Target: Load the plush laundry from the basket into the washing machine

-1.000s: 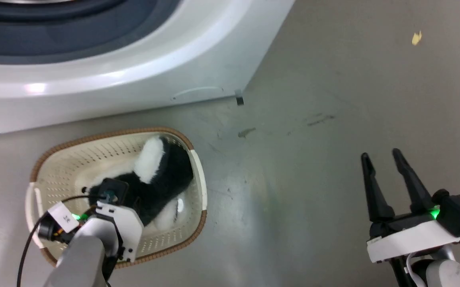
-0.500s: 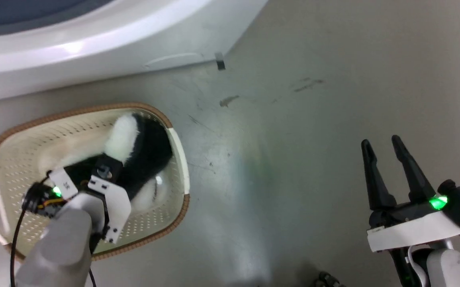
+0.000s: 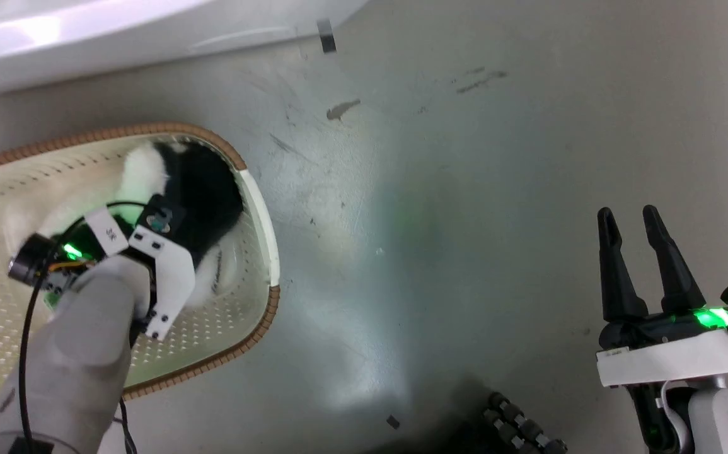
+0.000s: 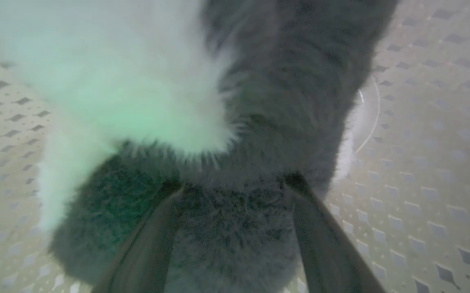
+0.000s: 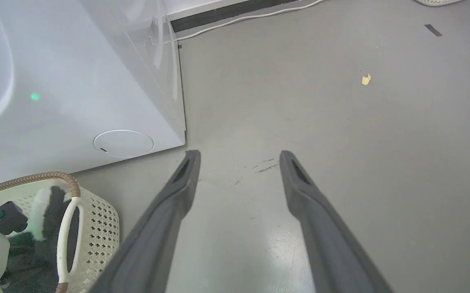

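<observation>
The plush laundry lies in the basket, with the washing machine at 12 o'clock. The left fingers stand spread, tips in its black fur, which fills their gap. The right fingers, spread and empty, hover over the floor at 4 o'clock

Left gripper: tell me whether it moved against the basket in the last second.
Yes. The left gripper went farther in from the near rim of the basket, toward the plush toy.
</observation>
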You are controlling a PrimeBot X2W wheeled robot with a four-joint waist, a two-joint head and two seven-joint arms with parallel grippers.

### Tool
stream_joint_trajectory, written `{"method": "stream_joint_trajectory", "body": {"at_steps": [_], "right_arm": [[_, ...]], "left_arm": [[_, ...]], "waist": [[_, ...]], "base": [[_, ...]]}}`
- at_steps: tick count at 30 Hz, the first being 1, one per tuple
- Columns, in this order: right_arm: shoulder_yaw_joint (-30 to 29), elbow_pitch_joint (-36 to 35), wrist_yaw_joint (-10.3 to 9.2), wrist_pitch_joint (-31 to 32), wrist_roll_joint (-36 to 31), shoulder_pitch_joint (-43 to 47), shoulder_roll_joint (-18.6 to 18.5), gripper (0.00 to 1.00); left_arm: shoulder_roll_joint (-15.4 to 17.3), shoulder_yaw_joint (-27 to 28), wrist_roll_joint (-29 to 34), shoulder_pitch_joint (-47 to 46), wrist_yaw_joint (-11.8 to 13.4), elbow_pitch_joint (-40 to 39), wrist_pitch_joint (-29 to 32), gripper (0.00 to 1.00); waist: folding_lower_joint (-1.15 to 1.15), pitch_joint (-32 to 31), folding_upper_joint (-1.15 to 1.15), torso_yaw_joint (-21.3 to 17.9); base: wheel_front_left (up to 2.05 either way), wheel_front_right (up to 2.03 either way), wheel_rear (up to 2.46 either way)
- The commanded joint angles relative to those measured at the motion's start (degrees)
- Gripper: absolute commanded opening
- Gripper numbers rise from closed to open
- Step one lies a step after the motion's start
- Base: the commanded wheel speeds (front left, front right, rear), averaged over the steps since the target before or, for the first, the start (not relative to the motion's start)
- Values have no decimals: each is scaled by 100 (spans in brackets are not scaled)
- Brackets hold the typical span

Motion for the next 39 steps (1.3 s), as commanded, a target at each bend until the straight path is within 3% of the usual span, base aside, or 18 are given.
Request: {"method": "stream_joint_trajectory", "body": {"at_steps": [1,3,4,10,17,23,25,34,39], "right_arm": [[2,13,-5,-50,63,-102,4,100],[9,40,-5,-74,92,-99,5,100],[-3,50,-5,-86,118,-102,5,100],[-17,112,-5,-158,240,-203,5,100],[-113,73,-5,-223,404,-392,5,100],[-327,114,-5,-223,182,-235,5,100],[-491,152,-5,-223,47,-149,5,100],[-595,184,-5,-223,-271,112,5,100],[-698,238,-5,-223,-347,368,5,100]], "left_arm": [[70,-92,20,-41,-69,251,108,100],[67,-153,-29,-113,-95,371,121,100],[78,-185,-50,-146,-107,432,120,0],[180,-321,-219,-313,-157,799,167,0],[330,-162,-613,-235,29,1120,-282,0],[39,97,-979,84,192,1087,-965,0],[-187,198,-1160,317,234,1091,-1358,0],[-681,323,-1491,914,93,976,-2465,0],[-793,347,-1575,1251,12,606,-2747,0]], "waist": [[0,125,-1,-50],[0,218,-1,-76],[0,256,-1,-97],[0,410,-1,-257],[0,164,-1,-420],[0,-583,-1,-57],[0,-1155,-1,257],[0,-2386,-1,982],[0,-2958,-1,1336]], "base": [[0,0,0],[0,0,0],[0,0,0],[0,0,0],[0,0,0],[0,0,0],[0,0,0],[0,0,0],[0,0,0]]}}
